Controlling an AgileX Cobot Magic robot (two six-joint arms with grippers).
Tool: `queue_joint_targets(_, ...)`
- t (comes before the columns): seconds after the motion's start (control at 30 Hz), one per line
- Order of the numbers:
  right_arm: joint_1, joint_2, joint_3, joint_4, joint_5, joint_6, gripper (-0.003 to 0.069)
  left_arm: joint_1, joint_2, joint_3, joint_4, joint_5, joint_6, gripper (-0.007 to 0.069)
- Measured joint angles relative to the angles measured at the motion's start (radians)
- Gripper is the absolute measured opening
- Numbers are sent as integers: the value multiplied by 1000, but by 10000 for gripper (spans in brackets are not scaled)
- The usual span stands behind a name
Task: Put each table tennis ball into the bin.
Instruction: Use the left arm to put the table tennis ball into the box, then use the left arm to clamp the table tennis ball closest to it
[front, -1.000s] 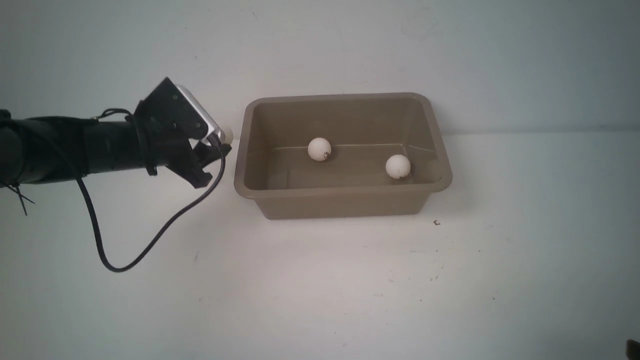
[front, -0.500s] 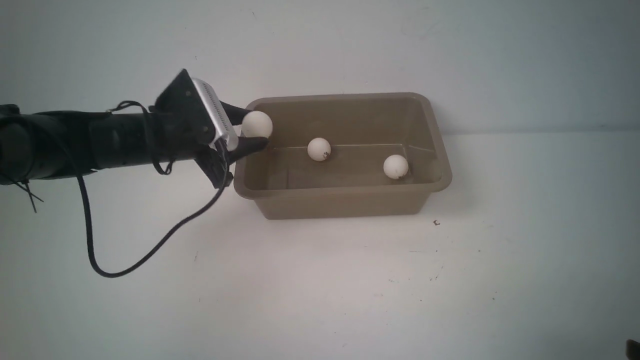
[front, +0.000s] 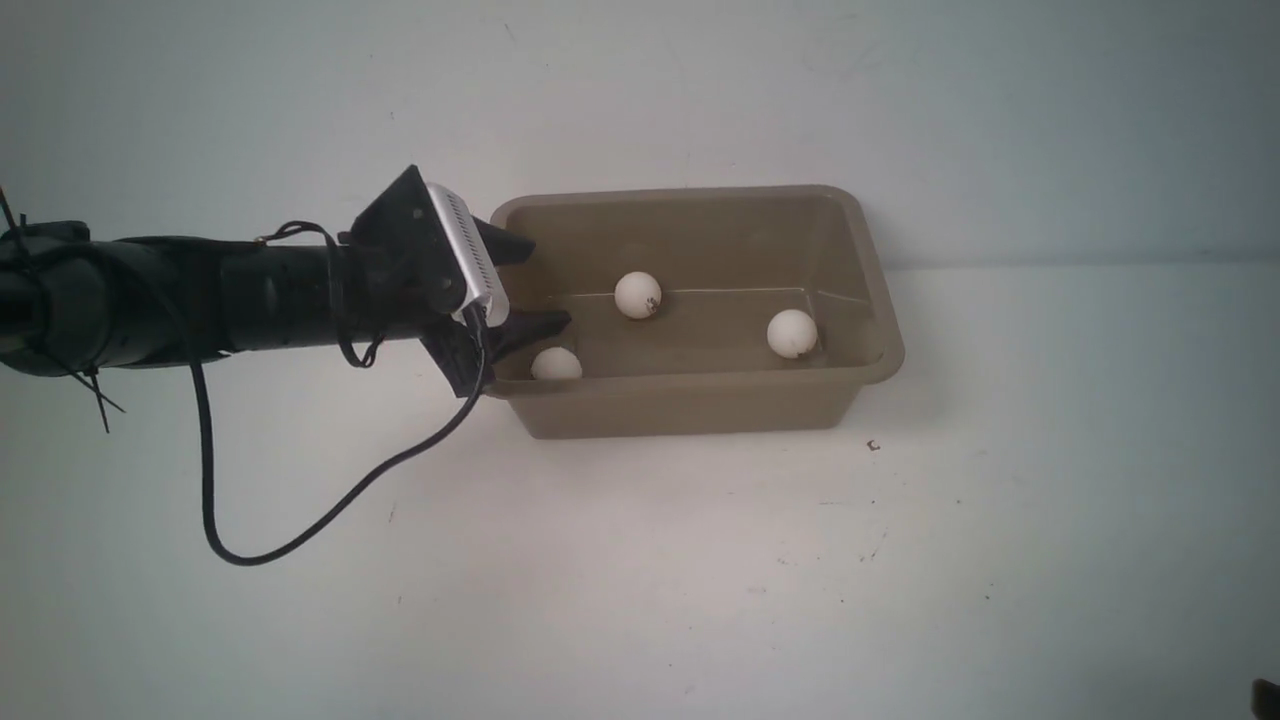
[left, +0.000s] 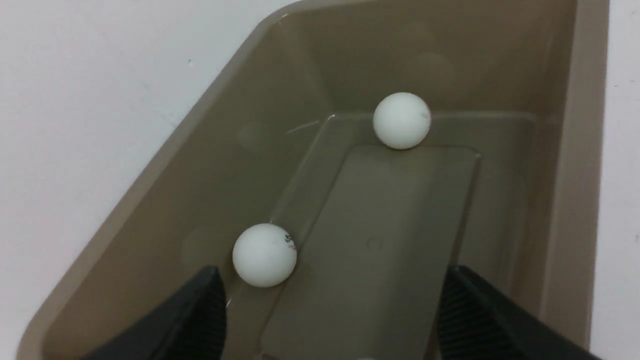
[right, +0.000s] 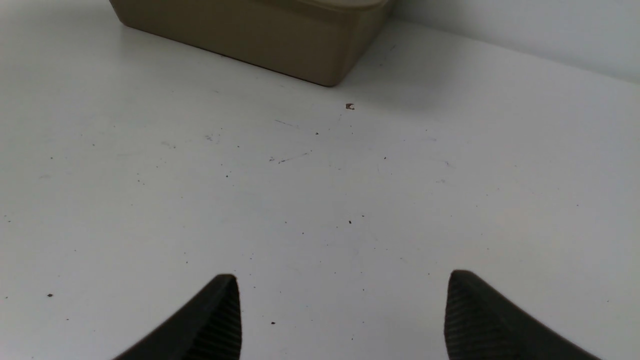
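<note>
Since the earlier frame, one table tennis ball (front: 556, 364) has been let go by the left claw (front: 548, 283), which has been carried further over the end rim of the bin (front: 690, 405). That ball is now seen inside the bin, just below the claw's lower finger and against the near wall. The left claw is spread wide, with nothing between its fingers. A second ball (front: 638, 295) is seen in the bin just beyond the claw's tips, and a third ball (front: 793, 333) well beyond that, towards the end farthest from the claw. The right claw (right: 342, 277) is parted above the desk (right: 320, 200) with nothing gripped, and a corner of the bin is seen well ahead of it.
</note>
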Motion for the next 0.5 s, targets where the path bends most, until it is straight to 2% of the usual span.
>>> queue_joint_targets(0.2,0,0,0,0,0,0,496,83,-46,0,-2,-48,-59,404)
queue_joint_targets(0.3,0,0,0,0,0,0,496,132,-45,0,-3,-57,-139,354)
queue_joint_targets(0.43,0,0,0,0,0,0,496,149,-39,0,-3,-58,-170,355)
queue_joint_targets(0.5,0,0,0,0,0,0,496,153,-20,0,-4,-57,-163,389)
